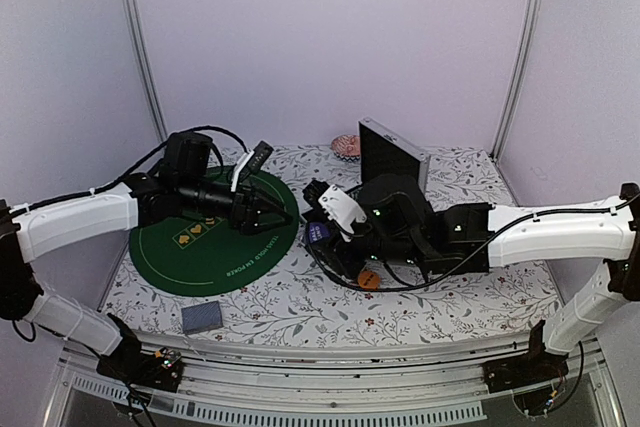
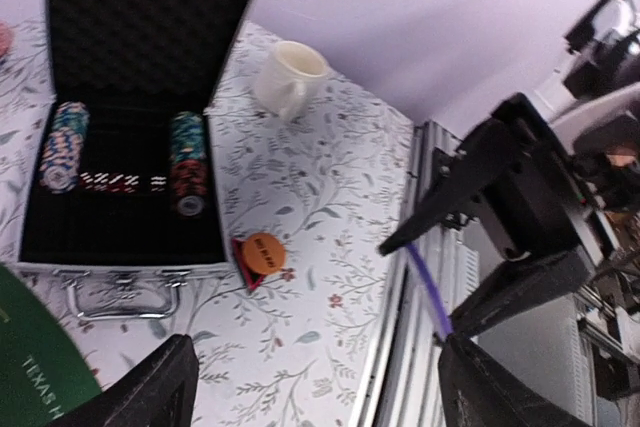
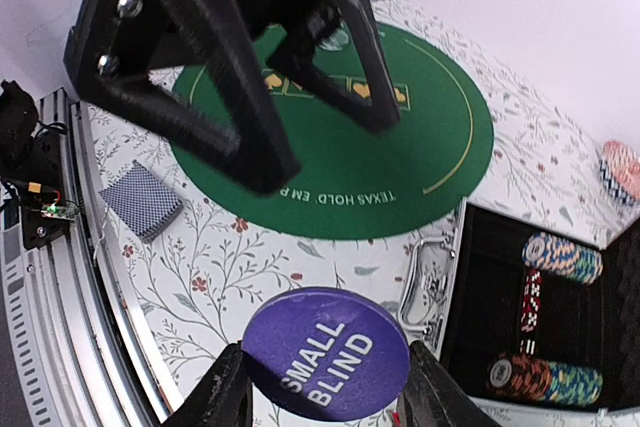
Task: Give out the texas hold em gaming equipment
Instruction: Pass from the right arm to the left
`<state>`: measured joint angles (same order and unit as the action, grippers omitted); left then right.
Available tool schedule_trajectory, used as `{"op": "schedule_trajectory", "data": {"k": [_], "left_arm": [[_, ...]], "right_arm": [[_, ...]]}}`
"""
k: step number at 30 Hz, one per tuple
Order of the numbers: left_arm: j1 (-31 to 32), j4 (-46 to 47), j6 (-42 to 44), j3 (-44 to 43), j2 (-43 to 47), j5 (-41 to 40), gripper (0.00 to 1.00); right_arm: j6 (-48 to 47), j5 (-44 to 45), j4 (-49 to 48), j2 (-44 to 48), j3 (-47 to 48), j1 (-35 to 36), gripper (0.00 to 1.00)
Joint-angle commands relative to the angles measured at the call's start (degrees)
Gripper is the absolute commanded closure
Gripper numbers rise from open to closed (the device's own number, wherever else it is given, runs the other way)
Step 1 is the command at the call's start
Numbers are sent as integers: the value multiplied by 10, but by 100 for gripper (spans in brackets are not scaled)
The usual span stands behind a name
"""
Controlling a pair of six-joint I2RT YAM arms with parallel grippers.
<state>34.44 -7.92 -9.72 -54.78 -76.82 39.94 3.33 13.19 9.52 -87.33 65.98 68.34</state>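
Your right gripper (image 3: 327, 387) is closed part-way on a purple round plastic disc (image 3: 326, 347) lettered SMALL BLIND, pinching it by its edges above the table's white cloth with a grey leaf-and-flower print (image 1: 300, 307). Your left gripper (image 2: 315, 342) stands wide apart with nothing between its fingers, hanging over the round green felt mat (image 1: 215, 247) on the left half of the cloth. A small orange round button (image 2: 264, 253) lies on the cloth just beside the handle edge of the open silver black-lined case (image 2: 130, 232), where rolls of striped poker chips (image 2: 187, 162) lie in the slots. A deck of grey-blue-backed playing cards (image 1: 201, 318) sits near the front edge, apart from the mat. A cream mug (image 2: 290, 75) stands beside the case lid. A pink round thing (image 1: 346, 145) by the back wall is probably a bowl. Plain lilac walls (image 1: 320, 37) and metal corner posts (image 1: 140, 47) close in the table
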Motion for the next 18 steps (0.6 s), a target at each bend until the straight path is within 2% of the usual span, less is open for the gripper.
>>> {"op": "schedule_trajectory", "data": {"k": [1, 5, 10, 14, 18], "left_arm": [[19, 77, -7, 22, 34, 155, 17], [20, 78, -8, 24, 35, 157, 27], [25, 80, -16, 24, 22, 154, 29], [27, 80, -16, 25, 19, 138, 36], [28, 76, -12, 27, 21, 111, 51]], "right_arm": [[-95, 40, -106, 7, -10, 8, 61], [-110, 44, -126, 2, -7, 10, 62], [-126, 64, -132, -18, 5, 20, 63], [-144, 76, -137, -31, 17, 33, 63], [-158, 91, -136, -48, 28, 43, 63]]}}
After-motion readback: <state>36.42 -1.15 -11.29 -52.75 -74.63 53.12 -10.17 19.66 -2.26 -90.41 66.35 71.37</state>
